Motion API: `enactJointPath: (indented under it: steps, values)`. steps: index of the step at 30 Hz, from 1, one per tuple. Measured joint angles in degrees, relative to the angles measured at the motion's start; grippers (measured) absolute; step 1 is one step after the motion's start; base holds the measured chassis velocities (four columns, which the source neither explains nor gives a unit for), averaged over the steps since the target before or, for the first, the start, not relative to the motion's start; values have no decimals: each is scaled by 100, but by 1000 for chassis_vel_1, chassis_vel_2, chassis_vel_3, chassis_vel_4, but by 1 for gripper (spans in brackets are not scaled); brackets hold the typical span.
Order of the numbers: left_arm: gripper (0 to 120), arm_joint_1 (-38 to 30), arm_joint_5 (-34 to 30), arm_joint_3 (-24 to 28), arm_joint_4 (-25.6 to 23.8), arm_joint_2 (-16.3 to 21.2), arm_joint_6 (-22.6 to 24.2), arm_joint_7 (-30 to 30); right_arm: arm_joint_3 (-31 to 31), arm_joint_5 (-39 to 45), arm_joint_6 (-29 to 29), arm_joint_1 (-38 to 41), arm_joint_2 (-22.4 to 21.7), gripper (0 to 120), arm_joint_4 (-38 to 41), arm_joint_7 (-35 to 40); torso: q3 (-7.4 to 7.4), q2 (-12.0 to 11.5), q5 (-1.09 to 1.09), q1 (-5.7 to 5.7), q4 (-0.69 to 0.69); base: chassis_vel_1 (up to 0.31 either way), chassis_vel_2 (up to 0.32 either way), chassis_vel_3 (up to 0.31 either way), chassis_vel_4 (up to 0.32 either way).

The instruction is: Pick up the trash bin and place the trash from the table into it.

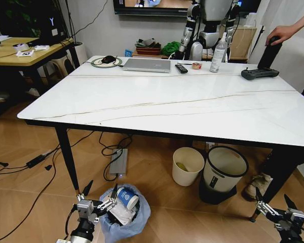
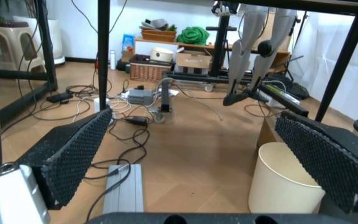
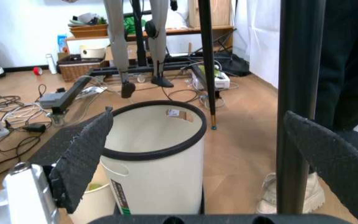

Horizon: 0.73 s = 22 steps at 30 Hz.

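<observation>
Blue crinkly plastic lines the trash bin [image 1: 124, 215] on the floor, just beside the left hand [image 1: 99, 195]. That hand is wide open and holds nothing. The bin already has a blue paper cup [image 1: 126, 196] and white scraps inside. The right hand [image 1: 273, 202] is low too, open and empty. The soft bag could slip or tip and spill. Farther back under the table [image 1: 157, 109] stand a cream bin [image 1: 187, 166] and a round grey bin [image 1: 224, 169].
</observation>
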Motion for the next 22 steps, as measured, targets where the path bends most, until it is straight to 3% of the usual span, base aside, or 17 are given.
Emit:
enactJointPath:
  steps: [22]
  values:
    - [100,-22,-20,2,51,0,28,-12,0,0,0,0,0,100,0,1,0,0,0,0,0,0,0,0,0]
